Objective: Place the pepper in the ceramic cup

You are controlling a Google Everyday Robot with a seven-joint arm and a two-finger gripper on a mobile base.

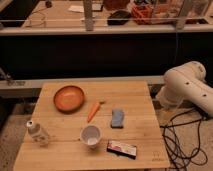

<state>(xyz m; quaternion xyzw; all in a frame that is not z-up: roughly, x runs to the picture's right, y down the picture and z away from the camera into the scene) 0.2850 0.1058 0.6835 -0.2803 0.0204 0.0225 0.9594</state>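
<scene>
The pepper (93, 111), slim and orange, lies flat near the middle of the wooden table (135, 95), its pale stem end pointing to the far right. The ceramic cup (90, 135), small and white, stands upright just in front of it, a short gap apart. White segments of my arm (187, 87) show, off the table's right edge. My gripper is in view, its jaws wide open. Nothing on the table is held.
A round orange bowl (69, 98) sits at the back left. A blue sponge (117, 118) lies right of the pepper. A clear bottle (38, 132) stands at the left edge, a flat packet (121, 149) at the front. Black cables (182, 140) trail on the floor at right.
</scene>
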